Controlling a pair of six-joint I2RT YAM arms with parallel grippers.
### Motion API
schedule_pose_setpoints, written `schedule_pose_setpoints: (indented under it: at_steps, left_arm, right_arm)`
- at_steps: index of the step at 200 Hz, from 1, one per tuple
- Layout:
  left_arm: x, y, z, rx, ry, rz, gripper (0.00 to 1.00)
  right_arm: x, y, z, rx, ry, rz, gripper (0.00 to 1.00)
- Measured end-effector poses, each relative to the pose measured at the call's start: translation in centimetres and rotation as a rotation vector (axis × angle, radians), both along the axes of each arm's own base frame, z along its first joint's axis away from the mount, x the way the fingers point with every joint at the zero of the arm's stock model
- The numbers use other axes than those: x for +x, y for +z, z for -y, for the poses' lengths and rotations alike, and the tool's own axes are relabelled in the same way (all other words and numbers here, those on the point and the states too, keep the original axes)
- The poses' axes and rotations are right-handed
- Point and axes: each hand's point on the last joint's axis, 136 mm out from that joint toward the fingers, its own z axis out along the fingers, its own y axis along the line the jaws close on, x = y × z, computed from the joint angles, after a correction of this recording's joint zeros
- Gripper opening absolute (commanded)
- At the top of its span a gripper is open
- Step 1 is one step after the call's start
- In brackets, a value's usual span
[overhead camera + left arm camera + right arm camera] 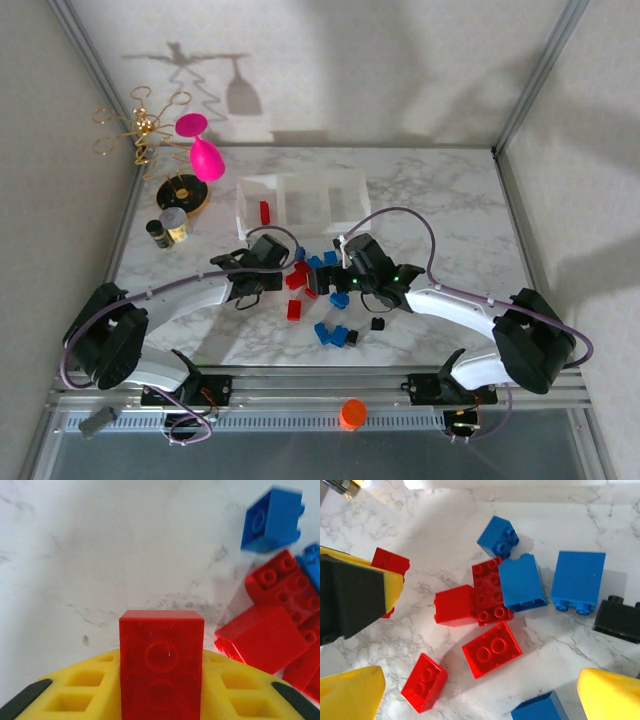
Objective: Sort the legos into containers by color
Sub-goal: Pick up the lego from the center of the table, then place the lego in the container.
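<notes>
Legos [492,595] cluster centrally; red brick [161,665] between left fingers [80,690], bare marble [100,555] ahead.

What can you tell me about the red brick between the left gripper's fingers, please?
The red brick is glossy plastic, rectangular, with two round tubes of its hollow underside facing the camera, one above the other. It stands endwise between the left gripper's yellow fingers, which press on both its sides. Beyond it lies the marble table; contact with it cannot be told.
</notes>
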Motion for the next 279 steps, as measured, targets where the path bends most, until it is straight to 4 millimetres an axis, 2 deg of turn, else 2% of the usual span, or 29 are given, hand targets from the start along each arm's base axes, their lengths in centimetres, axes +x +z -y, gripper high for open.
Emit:
schedule_pose_setpoints:
  at_steps: [28,50,70,91,133,156,172,193,239,259,279]
  left_arm:
    - [3.6,3.5,-1.4,-0.028,0.097,0.086,0.31]
    - [7.7,6.8,-2.4,-0.058,0.176,0.177,0.31]
    - [11.2,8.4,-2.9,-0.060,0.222,0.232,0.31]
    - [14.1,7.9,-2.9,-0.047,0.239,0.241,0.31]
    - [19.0,4.1,-3.6,0.038,0.269,0.199,0.31]
    - [21.2,2.4,-4.6,0.079,0.287,0.185,0.37]
    - [22.2,1.8,-5.0,0.096,0.294,0.180,0.45]
    - [23.0,1.4,-5.2,0.109,0.289,0.178,0.47]
    - [23.1,1.9,-5.1,0.109,0.277,0.180,0.50]
    - [22.7,3.0,-4.8,0.086,0.266,0.186,0.50]
    - [21.7,5.2,-4.6,0.047,0.251,0.213,0.50]
  right_arm:
    - [0.9,1.5,-0.5,0.023,-0.018,0.035,0.99]
    - [1.8,3.0,-1.0,0.042,-0.032,0.066,0.99]
    - [2.6,4.2,-1.4,0.063,-0.047,0.098,0.99]
    - [3.3,4.5,-1.6,0.066,-0.060,0.111,0.99]
    - [4.6,3.7,-0.7,0.048,-0.101,0.103,0.99]
    - [5.0,3.7,-0.5,0.051,-0.111,0.107,0.99]
    - [5.2,3.8,-0.3,0.052,-0.117,0.108,0.99]
    - [5.5,3.8,0.0,0.051,-0.125,0.109,0.99]
    - [6.0,3.8,0.5,0.049,-0.142,0.111,0.99]
    - [6.1,3.8,0.6,0.043,-0.137,0.117,0.99]
    - [6.1,3.8,0.6,0.038,-0.130,0.124,0.99]
